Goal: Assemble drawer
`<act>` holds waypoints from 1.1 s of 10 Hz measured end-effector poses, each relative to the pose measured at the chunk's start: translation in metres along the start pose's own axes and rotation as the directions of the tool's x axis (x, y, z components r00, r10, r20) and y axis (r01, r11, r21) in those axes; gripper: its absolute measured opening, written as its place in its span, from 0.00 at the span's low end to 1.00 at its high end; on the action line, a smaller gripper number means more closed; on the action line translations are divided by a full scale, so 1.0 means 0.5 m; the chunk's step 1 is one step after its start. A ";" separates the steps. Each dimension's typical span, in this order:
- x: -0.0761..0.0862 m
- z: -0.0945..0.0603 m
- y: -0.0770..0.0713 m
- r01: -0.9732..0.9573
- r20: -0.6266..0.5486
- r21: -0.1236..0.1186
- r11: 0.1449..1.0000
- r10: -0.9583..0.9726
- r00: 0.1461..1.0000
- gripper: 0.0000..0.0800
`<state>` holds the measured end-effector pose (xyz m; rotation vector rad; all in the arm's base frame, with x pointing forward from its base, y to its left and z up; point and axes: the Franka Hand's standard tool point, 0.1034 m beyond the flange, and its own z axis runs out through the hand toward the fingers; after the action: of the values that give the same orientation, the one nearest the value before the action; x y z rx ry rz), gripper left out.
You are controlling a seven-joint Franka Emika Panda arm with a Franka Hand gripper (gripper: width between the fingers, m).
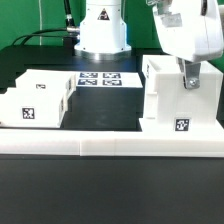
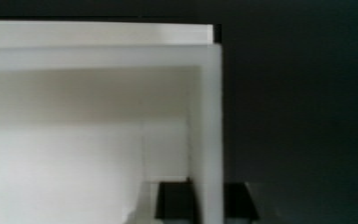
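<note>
In the exterior view, the pincer (image 1: 189, 78) is seen at the top edge of the big hollow shell (image 1: 180, 108), which is stood directly beneath it on the black table (image 1: 110, 112). The flat boxes (image 1: 35, 100) are laid well apart from the pincer, toward the exterior view's left, and the marker board (image 1: 98, 78) is found roughly between them and it. A long rail (image 1: 110, 146) is set just in front of the shell.

In the wrist view, a thin upright wall (image 2: 208, 110) of the shell (image 2: 87, 120) is clenched between the two dark fingers (image 2: 176, 205), one on each side.
</note>
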<state>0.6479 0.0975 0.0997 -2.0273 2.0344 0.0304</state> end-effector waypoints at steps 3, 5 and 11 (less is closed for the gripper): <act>0.000 -0.001 -0.001 0.006 0.000 0.001 1.000 -0.006 1.000 0.07; -0.001 -0.004 -0.005 0.012 -0.001 0.009 1.000 -0.012 1.000 0.28; 0.000 -0.024 0.001 0.152 0.010 0.012 0.988 -0.152 0.988 0.81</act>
<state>0.6452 0.0949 0.1112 -2.1643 1.8639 0.0000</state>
